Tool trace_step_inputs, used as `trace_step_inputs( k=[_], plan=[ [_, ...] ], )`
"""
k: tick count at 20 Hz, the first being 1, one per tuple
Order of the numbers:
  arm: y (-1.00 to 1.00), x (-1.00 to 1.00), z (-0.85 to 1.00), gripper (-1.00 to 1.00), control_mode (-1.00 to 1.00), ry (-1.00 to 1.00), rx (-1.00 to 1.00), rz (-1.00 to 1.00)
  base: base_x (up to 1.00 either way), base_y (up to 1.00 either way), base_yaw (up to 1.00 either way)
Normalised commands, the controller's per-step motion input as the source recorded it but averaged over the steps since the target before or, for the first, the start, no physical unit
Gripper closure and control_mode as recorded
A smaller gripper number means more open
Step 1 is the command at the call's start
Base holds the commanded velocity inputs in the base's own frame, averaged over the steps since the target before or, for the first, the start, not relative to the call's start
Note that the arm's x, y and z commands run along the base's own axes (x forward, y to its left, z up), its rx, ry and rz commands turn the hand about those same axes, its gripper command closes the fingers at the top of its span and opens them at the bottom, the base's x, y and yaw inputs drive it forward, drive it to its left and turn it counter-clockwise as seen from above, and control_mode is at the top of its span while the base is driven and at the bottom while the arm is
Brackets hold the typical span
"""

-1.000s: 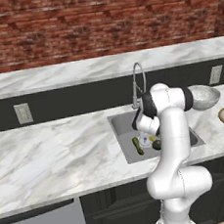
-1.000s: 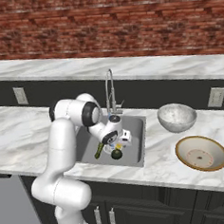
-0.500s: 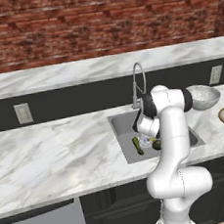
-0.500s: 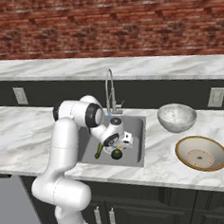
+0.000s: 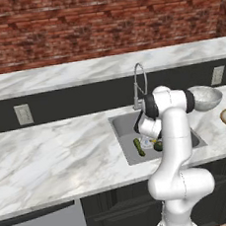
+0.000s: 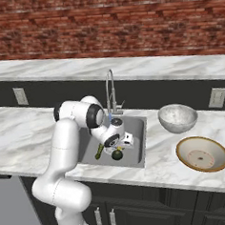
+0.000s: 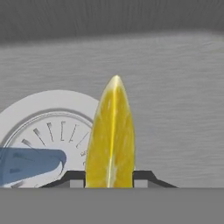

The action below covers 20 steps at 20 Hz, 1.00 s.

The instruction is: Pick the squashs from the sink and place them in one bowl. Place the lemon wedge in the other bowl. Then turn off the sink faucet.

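Down in the sink (image 6: 137, 131), close over the round drain (image 7: 41, 131), the gripper (image 7: 109, 178) has its 2 dark fingertips pressed against the flanks of the lemon wedge (image 7: 110, 135), so the jaws are closed on it. The wedge looks small and light, firm at the rind but soft and wet in the flesh, so it is likely to be slippery and could squirt out of a hard pinch; the hold across its broad faces near the base, as seen in the hand view, seems the sensible place. In that view its long axis runs from 6 o'clock to 12 o'clock, the pointed tip at 12, rising straight away from the fingers with the thin edge facing the camera. Whether it has left the basin floor I cannot tell. From the right base view the slim squash (image 6: 98, 151) lies at about 8 o'clock of the hand, its length running roughly 1 to 7, and the round squash (image 6: 117, 154) sits at 6 o'clock, both on the basin floor. The grey-white bowl (image 6: 177, 118) waits on the counter at 3 o'clock of the sink, the tan bowl (image 6: 202, 153) nearer the counter's front edge.
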Motion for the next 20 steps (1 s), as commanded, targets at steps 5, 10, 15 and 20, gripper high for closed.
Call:
trace_step_inputs(
  k=[5, 10, 15, 20],
  plan=[
    [-0.1, -0.1, 0.22, 1.0, -1.0, -0.01, 0.0, 0.0, 0.0, 0.0, 0.0],
    [-0.2, -0.12, 0.49, 1.0, -1.0, -0.03, 0.0, -0.04, 0.0, 0.0, 0.0],
    [-0.24, -0.08, 0.62, 1.0, -1.0, -0.01, 0.0, -0.07, 0.0, 0.0, 0.0],
    [-0.27, -0.12, 0.71, 1.0, -1.0, -0.02, 0.0, -0.09, 0.0, 0.0, 0.0]
  ],
)
